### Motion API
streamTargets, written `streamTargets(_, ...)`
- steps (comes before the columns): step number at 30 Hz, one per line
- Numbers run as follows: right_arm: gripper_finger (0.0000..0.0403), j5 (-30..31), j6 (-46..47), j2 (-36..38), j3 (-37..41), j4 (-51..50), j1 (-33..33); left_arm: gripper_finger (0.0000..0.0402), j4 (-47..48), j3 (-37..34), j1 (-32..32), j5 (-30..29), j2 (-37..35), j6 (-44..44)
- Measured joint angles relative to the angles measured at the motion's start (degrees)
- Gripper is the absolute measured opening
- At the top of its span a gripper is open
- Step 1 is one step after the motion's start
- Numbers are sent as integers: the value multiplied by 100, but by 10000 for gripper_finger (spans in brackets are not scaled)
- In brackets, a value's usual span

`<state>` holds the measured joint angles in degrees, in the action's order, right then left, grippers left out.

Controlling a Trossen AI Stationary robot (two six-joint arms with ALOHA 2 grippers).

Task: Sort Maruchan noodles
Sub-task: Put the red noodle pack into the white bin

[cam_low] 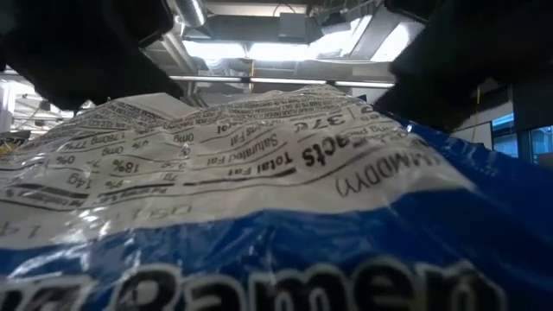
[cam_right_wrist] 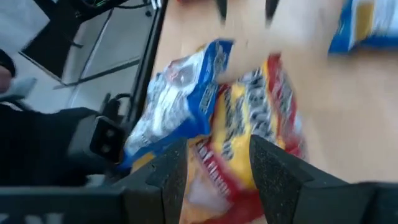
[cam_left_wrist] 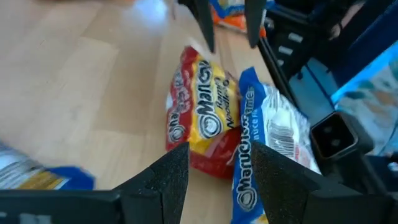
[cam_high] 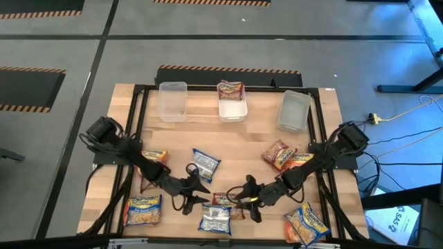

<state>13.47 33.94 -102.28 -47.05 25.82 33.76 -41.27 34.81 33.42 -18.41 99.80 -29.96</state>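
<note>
At the table's near edge, between the two arms: a blue packet partly overlapping a red packet, both flat on the wood. Left gripper [cam_high: 196, 196] just left of the pair, fingers [cam_left_wrist: 163, 180] spread and empty, the red packet showing in the gap between them. Right gripper [cam_high: 248, 199] just right of the pair, fingers [cam_right_wrist: 271, 163] likewise apart, holding nothing, poised over the same red packet [cam_right_wrist: 249, 134] with the blue one [cam_right_wrist: 177, 99] beside it. Elsewhere on the table: another blue packet [cam_high: 205, 163] near the middle, a yellow packet [cam_high: 143, 209] at the near left, a yellow-and-blue one [cam_high: 307, 223] at the near right, a red one [cam_high: 278, 153] right of centre. Along the far edge, three clear bins: left bin [cam_high: 173, 101] and right bin [cam_high: 293, 111] with nothing seen inside, middle bin [cam_high: 232, 108] with one red packet [cam_high: 230, 89] lying at its far end. Low view filled by the blue packet's [cam_low: 276, 207] wrapper, close up.
</note>
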Motion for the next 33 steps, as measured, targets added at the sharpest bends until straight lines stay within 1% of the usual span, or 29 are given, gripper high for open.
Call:
streamTargets(2,156,198,-397,-148,-2,500,35,166,20,65,1,-2,136,43)
streamTargets(5,156,228,-934,-334,-46,721,39,166,16,172,3,-20,293,46)
streamTargets(10,156,260,-1421,-494,-72,275,35,166,41,212,-11,-57,300,100)
streamTargets(13,156,463,-1835,-490,-67,5,35,166,57,212,-36,-60,300,131)
streamTargets(16,156,883,-2075,-488,-68,-292,1,166,94,212,-51,-103,300,195)
streamTargets(18,156,1214,-2097,-485,-72,-435,-5,166,91,212,-51,-150,300,204)
streamTargets(22,156,2140,-2004,-460,-72,-936,-41,166,93,212,-51,-165,300,200)
streamTargets(27,156,3127,-1761,-224,-63,-1810,-84,166,67,212,-51,-169,300,158)
streamTargets(30,156,3292,-1422,117,-106,-2374,-132,166,49,212,-51,-180,296,-18)
streamTargets(32,156,3148,-1076,370,-198,-2624,-135,166,49,212,-48,-317,296,-216)
streamTargets(33,156,2950,-925,482,-236,-2607,-135,165,49,212,-49,-447,296,-359)
